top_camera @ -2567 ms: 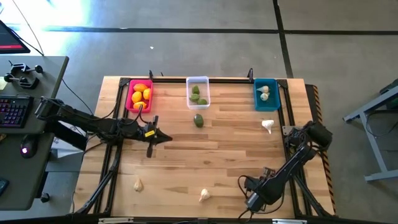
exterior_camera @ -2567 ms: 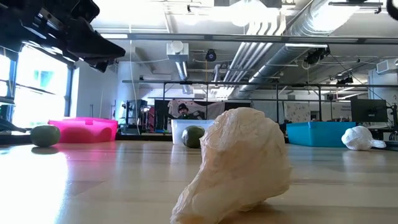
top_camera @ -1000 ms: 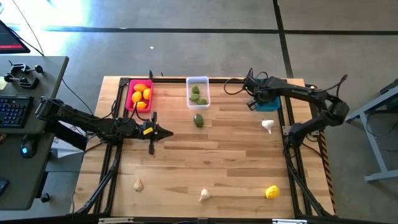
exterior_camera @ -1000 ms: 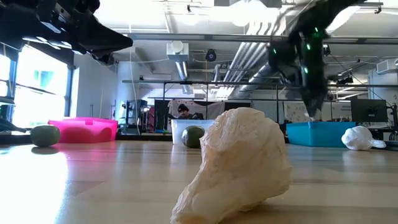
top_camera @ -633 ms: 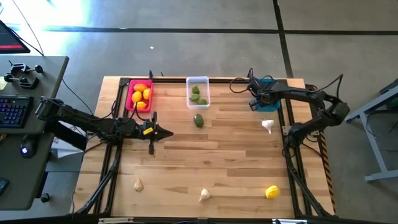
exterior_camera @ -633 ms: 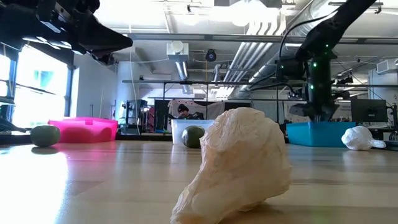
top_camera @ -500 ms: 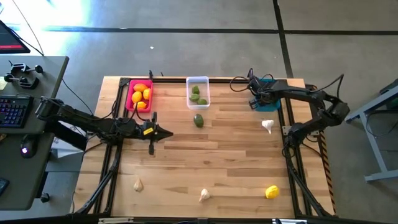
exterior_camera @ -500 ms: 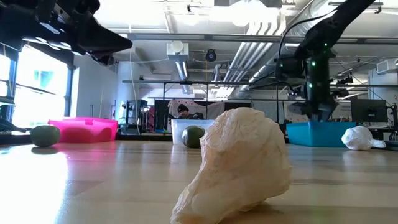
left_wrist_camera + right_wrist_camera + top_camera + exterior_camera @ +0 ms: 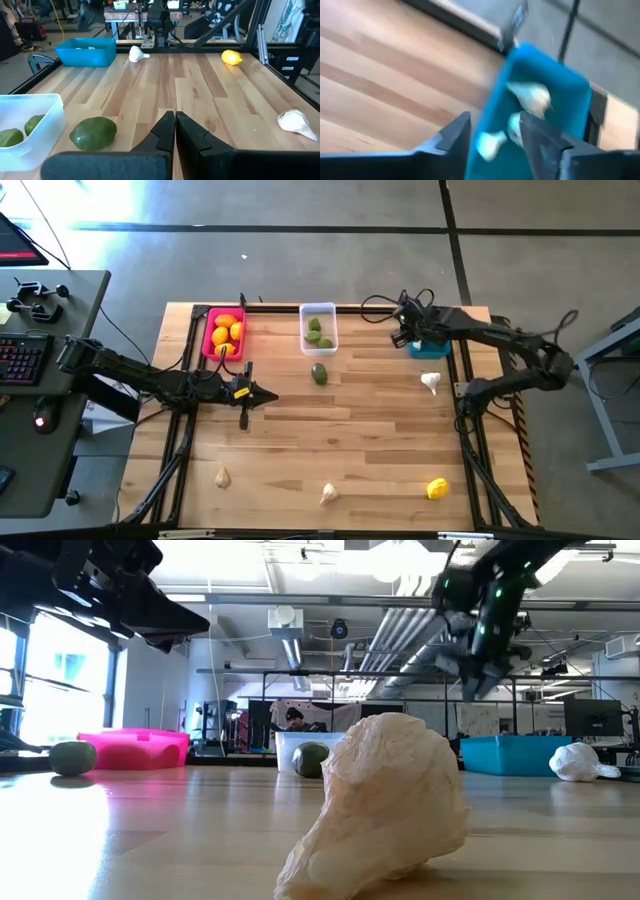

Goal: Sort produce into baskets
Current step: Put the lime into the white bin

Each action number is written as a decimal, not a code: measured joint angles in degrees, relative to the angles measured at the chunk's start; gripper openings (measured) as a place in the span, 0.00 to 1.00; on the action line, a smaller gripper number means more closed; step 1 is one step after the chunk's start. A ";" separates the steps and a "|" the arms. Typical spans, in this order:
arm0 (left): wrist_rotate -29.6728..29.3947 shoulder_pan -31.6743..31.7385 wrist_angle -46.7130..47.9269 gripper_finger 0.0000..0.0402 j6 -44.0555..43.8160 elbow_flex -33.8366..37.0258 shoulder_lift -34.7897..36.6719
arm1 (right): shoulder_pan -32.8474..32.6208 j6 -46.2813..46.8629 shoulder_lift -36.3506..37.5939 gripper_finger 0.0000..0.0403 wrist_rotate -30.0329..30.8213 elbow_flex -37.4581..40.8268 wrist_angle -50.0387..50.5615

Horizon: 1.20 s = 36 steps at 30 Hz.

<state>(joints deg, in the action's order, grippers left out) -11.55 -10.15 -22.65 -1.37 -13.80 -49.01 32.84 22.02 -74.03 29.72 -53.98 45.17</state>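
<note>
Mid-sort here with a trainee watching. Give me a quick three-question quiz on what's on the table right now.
1. True or false: the green fruit on the table lies just outside the clear basket.
2. Which basket is the right hand above? A) pink B) clear C) teal
3. How many garlic bulbs lie loose on the table in the high view?

Key
1. True.
2. C, the teal basket; the hand is open and empty, with bulbs in the basket below it.
3. Three: one near the teal basket, two along the near edge. A yellow fruit also waits there.
</note>
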 joint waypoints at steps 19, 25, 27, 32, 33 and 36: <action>-0.20 0.00 0.13 0.00 1.49 0.00 0.00 | -42.99 -2.76 -1.34 0.01 9.67 25.77 -65.34; 0.95 0.00 -1.32 0.00 1.17 0.00 0.00 | -45.14 0.07 -9.96 0.02 -2.42 22.73 -68.17; 1.02 -0.02 -1.27 0.00 1.13 0.00 0.00 | -44.14 1.58 -12.47 0.02 -4.05 21.55 -68.14; 1.10 -0.04 -1.31 0.00 0.41 0.00 0.00 | -42.43 0.02 -19.36 0.06 -1.30 17.15 -68.09; 1.11 -0.04 -1.33 0.00 0.09 0.00 0.00 | -42.09 -0.53 -20.83 0.08 -1.05 15.91 -68.11; 1.11 -0.04 -1.33 0.00 0.09 0.00 0.00 | -41.09 -0.43 -25.17 0.19 -0.78 11.58 -68.14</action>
<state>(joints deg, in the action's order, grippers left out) -10.44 -10.20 -23.99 -1.28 -13.80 -49.01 -8.25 21.59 -99.20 28.94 -42.40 -22.98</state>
